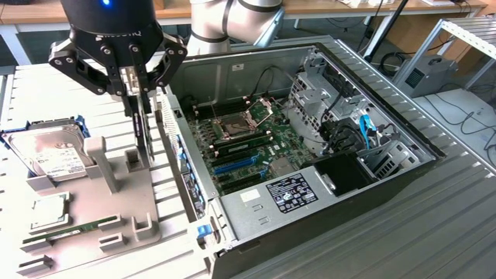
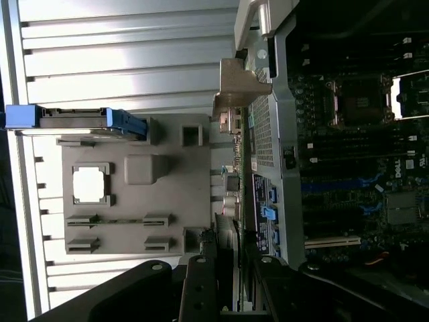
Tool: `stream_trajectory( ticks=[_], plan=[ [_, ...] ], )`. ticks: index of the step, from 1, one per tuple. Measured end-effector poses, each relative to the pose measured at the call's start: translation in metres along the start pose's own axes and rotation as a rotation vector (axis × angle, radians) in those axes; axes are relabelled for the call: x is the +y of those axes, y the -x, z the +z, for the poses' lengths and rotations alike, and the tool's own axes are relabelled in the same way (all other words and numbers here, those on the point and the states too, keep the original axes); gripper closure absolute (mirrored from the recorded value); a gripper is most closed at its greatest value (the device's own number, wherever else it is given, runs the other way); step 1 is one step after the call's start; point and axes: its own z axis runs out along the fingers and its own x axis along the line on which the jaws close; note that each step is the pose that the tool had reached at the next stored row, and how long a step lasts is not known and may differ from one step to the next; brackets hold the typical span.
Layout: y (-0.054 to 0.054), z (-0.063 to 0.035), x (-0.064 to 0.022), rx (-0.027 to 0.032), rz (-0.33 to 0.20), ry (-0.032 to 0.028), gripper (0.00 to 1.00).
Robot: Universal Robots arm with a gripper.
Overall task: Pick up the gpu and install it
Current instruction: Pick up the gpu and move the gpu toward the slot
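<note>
The gpu (image 1: 141, 136) is a thin dark card seen edge-on, hanging upright from my gripper (image 1: 138, 96), which is shut on its upper edge. It hangs over the side of the grey holder tray (image 1: 85, 192) nearest the open computer case (image 1: 310, 145), just outside the case wall. In the wrist view the gpu's silver end bracket (image 2: 238, 84) sticks out ahead of my gripper (image 2: 234, 285), between the tray (image 2: 134, 194) and the case's rear panel. Whether the card's lower edge touches the tray I cannot tell.
On the tray lie a silver hard drive (image 1: 46, 154) in a blue frame, a square processor chip (image 1: 48, 212) and a green memory stick (image 1: 74, 228). Inside the case the motherboard (image 1: 248, 139) shows an open socket and blue slots (image 1: 232, 165). Cables and drive cages crowd the exterior view's right.
</note>
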Motion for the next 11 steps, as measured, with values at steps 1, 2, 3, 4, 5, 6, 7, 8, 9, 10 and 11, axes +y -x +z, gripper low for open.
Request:
stream_trajectory(
  ticks=[1,2,3,4,5,6,7,8,9,10,11],
  plan=[
    [0.0006,0.0,0.0,0.0,0.0,-0.0002,0.74],
    [0.0011,0.0,0.0001,0.0,0.0,-0.0005,0.74],
    [0.0029,0.0001,0.0002,-0.0001,0.0,-0.0014,0.74],
    [0.0035,0.0001,0.0003,-0.0001,0.0,-0.0018,0.74],
    [0.004,0.0001,0.0003,-0.0001,0.0,-0.002,0.74],
    [0.0046,0.0001,0.0004,-0.0002,0.0,-0.0023,0.74],
    [0.0051,0.0002,0.0004,-0.0002,0.0,-0.0026,0.74],
    [0.0057,0.0002,0.0004,-0.0002,0.0,-0.0029,0.74],
    [0.0062,0.0002,0.0005,-0.0002,0.0,-0.0032,0.74],
    [0.0069,0.0002,0.0005,-0.0003,0.0,-0.0035,0.74],
    [0.0074,0.0002,0.0006,-0.0003,0.0,-0.0038,0.74]
  ],
)
